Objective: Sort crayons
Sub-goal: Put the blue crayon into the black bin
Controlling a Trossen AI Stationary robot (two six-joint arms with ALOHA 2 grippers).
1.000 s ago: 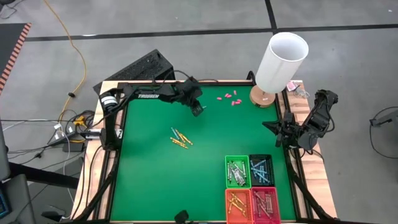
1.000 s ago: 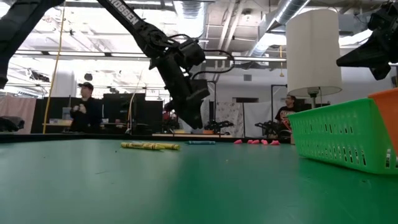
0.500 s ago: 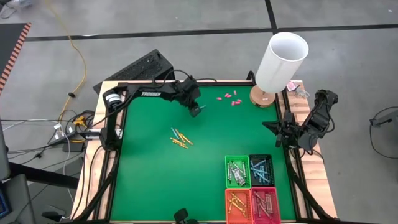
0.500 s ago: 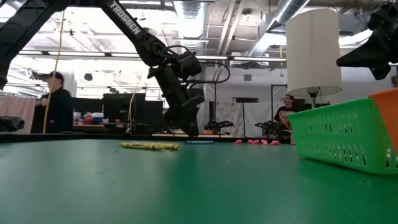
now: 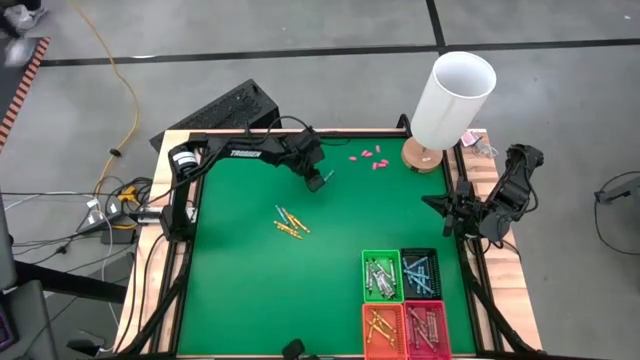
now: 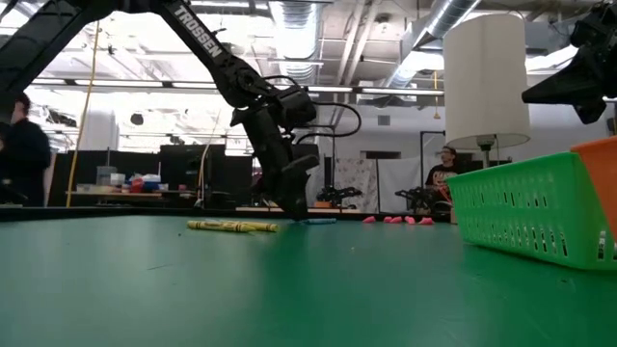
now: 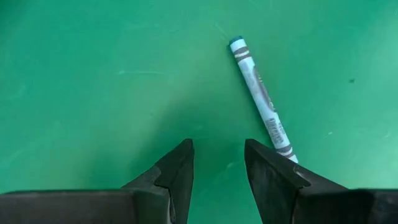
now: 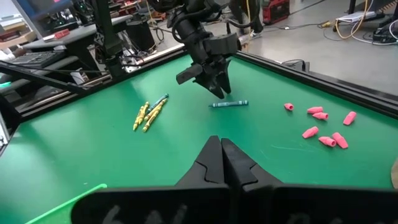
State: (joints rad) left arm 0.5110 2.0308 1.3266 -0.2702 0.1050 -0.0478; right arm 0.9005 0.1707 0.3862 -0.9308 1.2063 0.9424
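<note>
A light blue crayon (image 7: 261, 99) lies flat on the green mat (image 5: 240, 280) in the far middle. My left gripper (image 7: 217, 149) hangs open, slanting down just over the mat; the crayon lies outside the gap, its end beside one finger (image 7: 273, 174). In the high view, my left gripper (image 5: 318, 184) is just left of this crayon (image 5: 328, 176). A few yellow crayons (image 5: 290, 226) lie loose at mid-table. My right gripper (image 8: 221, 152) is shut on nothing, parked at the right edge (image 5: 445, 208).
Four small baskets stand near the front right: green (image 5: 381, 275), black (image 5: 419, 272), orange (image 5: 383, 328) and red (image 5: 426, 328), each with crayons inside. Pink stubby pieces (image 5: 368, 156) lie at the far edge beside a white lamp (image 5: 450, 100).
My left gripper has come down toward the mat beside the light blue crayon, tipping a little steeper, and has stayed open. The crayons have not moved. A person in the room behind has walked across.
</note>
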